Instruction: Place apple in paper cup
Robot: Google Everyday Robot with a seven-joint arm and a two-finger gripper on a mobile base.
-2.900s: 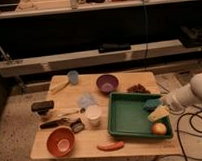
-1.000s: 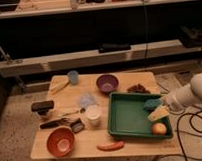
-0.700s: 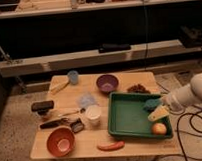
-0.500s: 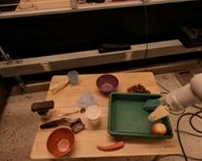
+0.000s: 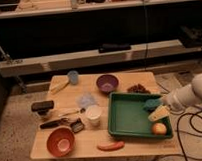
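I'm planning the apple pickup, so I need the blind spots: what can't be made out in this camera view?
Camera view:
Tool, at the right rim of the green tray: it runs together with the teal object; contact unclear.
Arm: cut off by the right edge.
Apple and yellow wedge: touching or apart, too small to tell.
Dark cluster behind the tray: too small to identify.

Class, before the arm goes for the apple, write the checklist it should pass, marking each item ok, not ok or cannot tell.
1. Apple in view, free in the green tray's near right corner: ok.
2. Paper cup upright, left of the tray: ok.
3. Cup empty: cannot tell.
4. Gripper open, holding nothing, at the tray's right rim: ok.
5. Yellow wedge clear of the apple: not ok, it lies close beside it.
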